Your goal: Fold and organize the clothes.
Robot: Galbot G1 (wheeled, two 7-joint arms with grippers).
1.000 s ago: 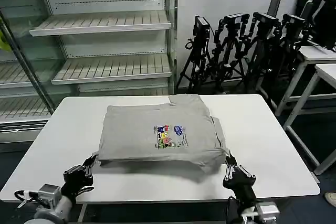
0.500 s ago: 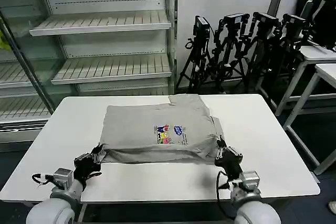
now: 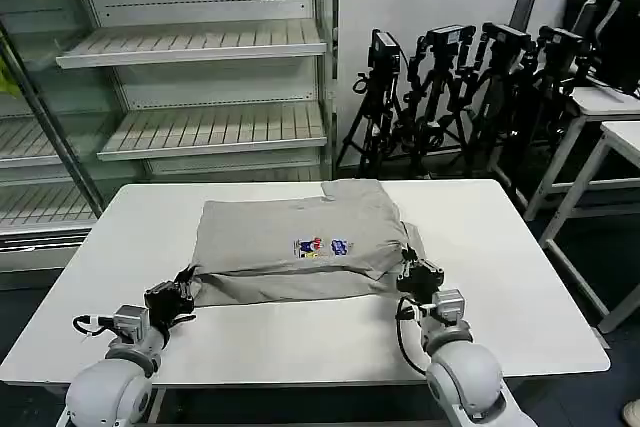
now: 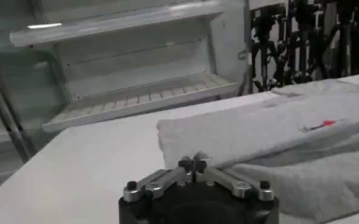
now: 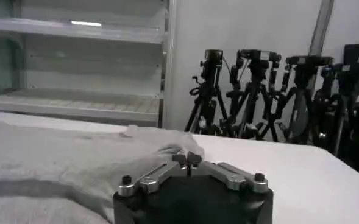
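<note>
1. Behind your white table point(image 3: 500, 247) stand empty shelves point(image 3: 200, 47) and tripods point(image 3: 450, 97).
2. Your left gripper point(image 3: 182, 287) has its fingers pressed together on the near hem of the clothes point(image 3: 300, 247), which spread away beyond it.
3. Your right gripper point(image 3: 412, 275) pinches the opposite hem corner likewise, probably so both corners lift evenly for a straight fold.

A light grey cotton T-shirt point(image 3: 300, 247) lies folded mid-way on the white rectangular table point(image 3: 520, 277). The left gripper point(image 3: 182, 292) sits at its near-left corner, the right gripper point(image 3: 412, 275) at its near-right corner. White metal shelving point(image 3: 190, 87) stands behind the table, black tripods point(image 3: 450, 97) behind-right.
</note>
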